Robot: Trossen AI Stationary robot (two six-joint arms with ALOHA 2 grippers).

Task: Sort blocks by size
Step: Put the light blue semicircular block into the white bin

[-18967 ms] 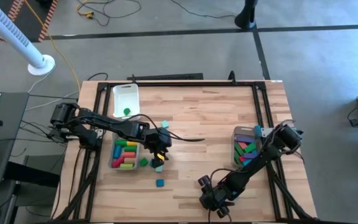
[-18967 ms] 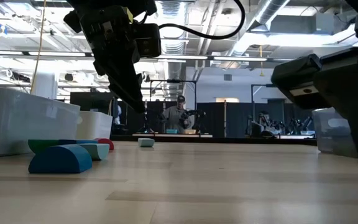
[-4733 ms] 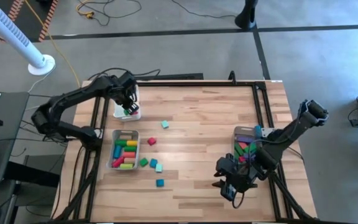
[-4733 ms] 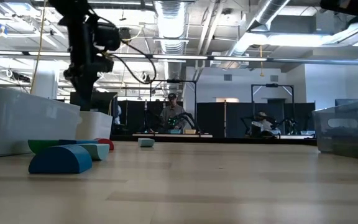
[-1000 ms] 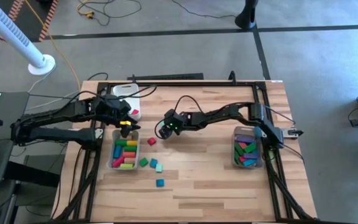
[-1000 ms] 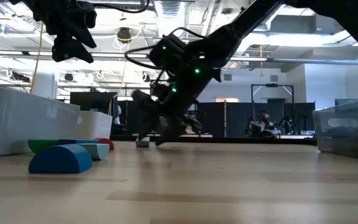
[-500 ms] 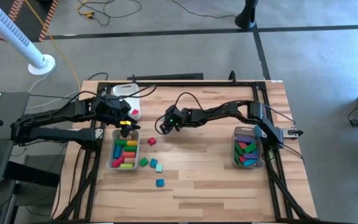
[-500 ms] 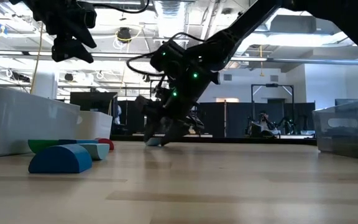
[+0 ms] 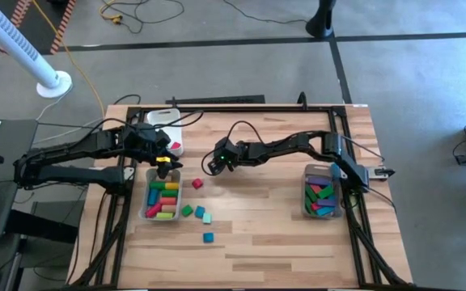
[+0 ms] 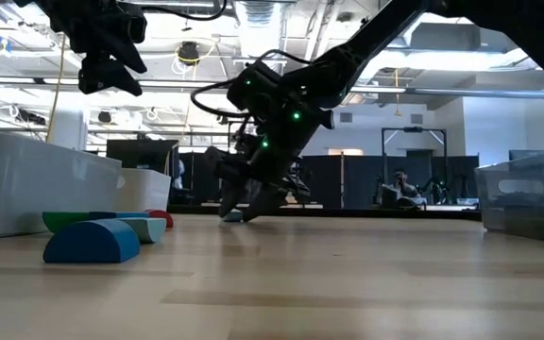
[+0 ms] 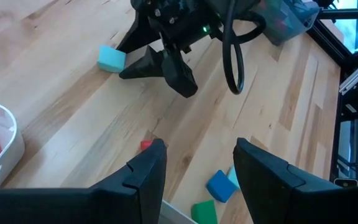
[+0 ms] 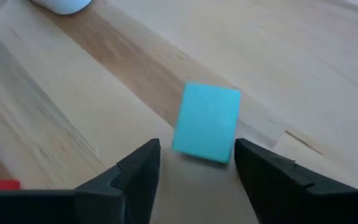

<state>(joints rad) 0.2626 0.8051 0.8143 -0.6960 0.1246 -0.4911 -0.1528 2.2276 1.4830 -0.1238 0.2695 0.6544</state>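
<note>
**Teal block between the right gripper's spread fingers**

Teal block (image 12: pixel 207 122) lies flat on the wooden table (image 9: pixel 273 234), near the middle of its far half. The right gripper (image 9: pixel 212 165) is down at the tabletop there, fingers apart with the block lying at the gap between their tips; the fingers do not visibly press its sides. In the low view the same gripper (image 10: pixel 235 210) reaches down to the table surface.

The left gripper (image 9: pixel 163 162) hangs above the far end of the left clear bin (image 9: pixel 146 212), beside the white tray (image 9: pixel 167 117). The yellow in the high view is a mark on the gripper itself, and its own wrist view shows the fingers (image 11: pixel 148 171) parted with bare table between them, so it holds nothing.

Sorted blocks fill the left bin and the right clear bin (image 9: pixel 306 212). A red block (image 9: pixel 197 184) lies loose just beside the left bin, with a green block (image 9: pixel 187 211), a pale teal block (image 9: pixel 203 215) and two blue blocks (image 9: pixel 208 238) nearer the front edge.
</note>
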